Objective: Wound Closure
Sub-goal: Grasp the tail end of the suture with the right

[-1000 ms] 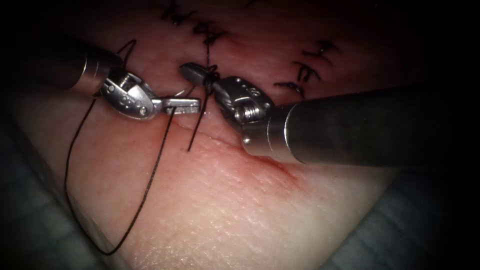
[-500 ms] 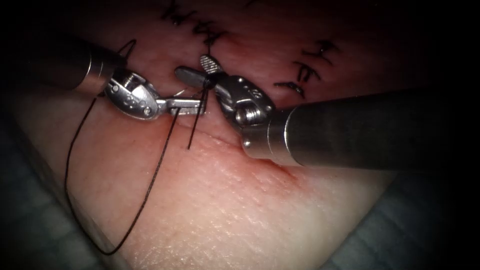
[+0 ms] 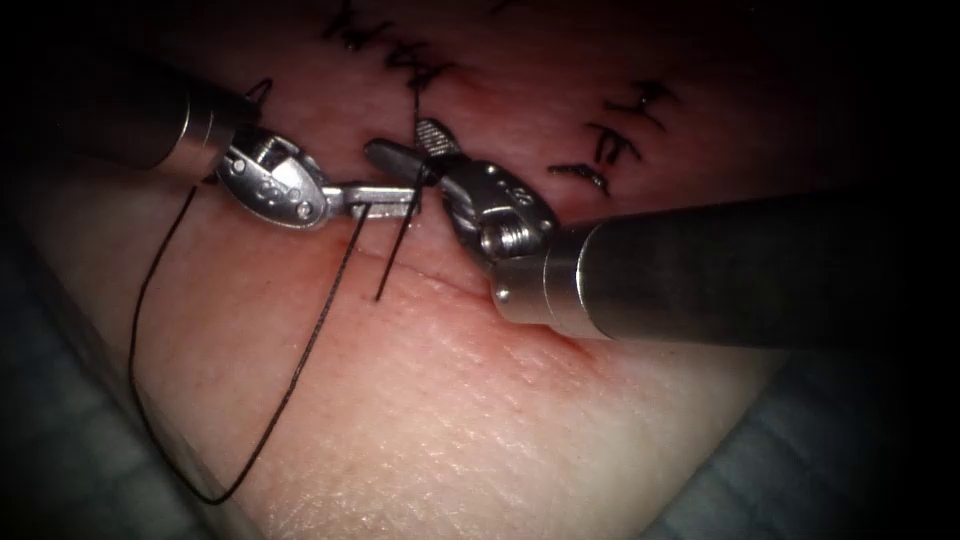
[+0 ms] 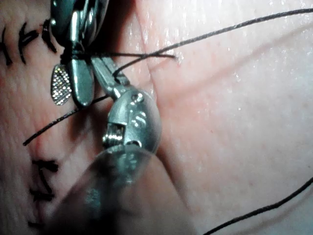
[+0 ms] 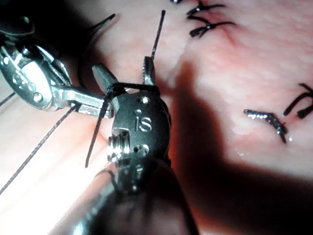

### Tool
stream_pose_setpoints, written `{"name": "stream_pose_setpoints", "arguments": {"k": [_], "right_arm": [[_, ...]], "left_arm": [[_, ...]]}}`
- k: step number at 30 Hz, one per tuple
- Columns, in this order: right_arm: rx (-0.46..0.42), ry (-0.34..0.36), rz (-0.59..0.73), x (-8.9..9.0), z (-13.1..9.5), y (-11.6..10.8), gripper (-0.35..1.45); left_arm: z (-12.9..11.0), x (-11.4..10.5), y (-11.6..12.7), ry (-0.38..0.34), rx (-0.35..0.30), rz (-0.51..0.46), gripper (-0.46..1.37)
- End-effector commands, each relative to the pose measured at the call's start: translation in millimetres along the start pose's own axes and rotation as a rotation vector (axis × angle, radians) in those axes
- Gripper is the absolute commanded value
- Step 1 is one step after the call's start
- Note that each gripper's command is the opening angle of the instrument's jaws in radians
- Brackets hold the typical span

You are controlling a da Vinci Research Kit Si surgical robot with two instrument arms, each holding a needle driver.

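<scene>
My left tool (image 3: 405, 196) comes in from the upper left, its jaws shut on the dark thread (image 3: 300, 360) just left of the cut (image 3: 450, 285). From there the thread runs down in a long loop over the tissue (image 3: 430, 430). My right tool (image 3: 398, 140) comes in from the right with its jaws open; thread is wrapped around the base of its jaws (image 5: 132, 87) and nothing lies between them. A short thread tail (image 3: 385, 270) hangs down across the cut. In the left wrist view my left tool (image 4: 100, 66) sits beside the right tool's jaws (image 4: 71, 95).
Finished dark stitches (image 3: 410, 60) lie farther up the cut, and others (image 3: 620, 140) at the right. Red fluid (image 3: 540, 335) lines the cut beneath the right shaft (image 3: 720, 265). The tissue edge drops to dark cloth (image 3: 60, 440) at both lower sides.
The right tool's jaws, shut at the wrapped thread a second ago, have opened. The left tool has shifted slightly right and up, still holding the thread.
</scene>
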Motion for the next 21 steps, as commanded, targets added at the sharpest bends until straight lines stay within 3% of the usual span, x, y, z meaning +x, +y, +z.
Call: {"name": "stream_pose_setpoints", "arguments": {"k": [1, 21], "right_arm": [[0.002, 0.001, 0.008, 0.0, 0.1, 0.1, 1.14], [-0.035, -0.072, 0.044, -0.2, 2.5, 3.0, 1.03]], "left_arm": [[0.1, -0.1, 0.0, 0.001, -0.009, 0.0, -0.35], [1.5, -1.2, -0.4, 0.008, -0.008, 0.013, -0.35]]}}
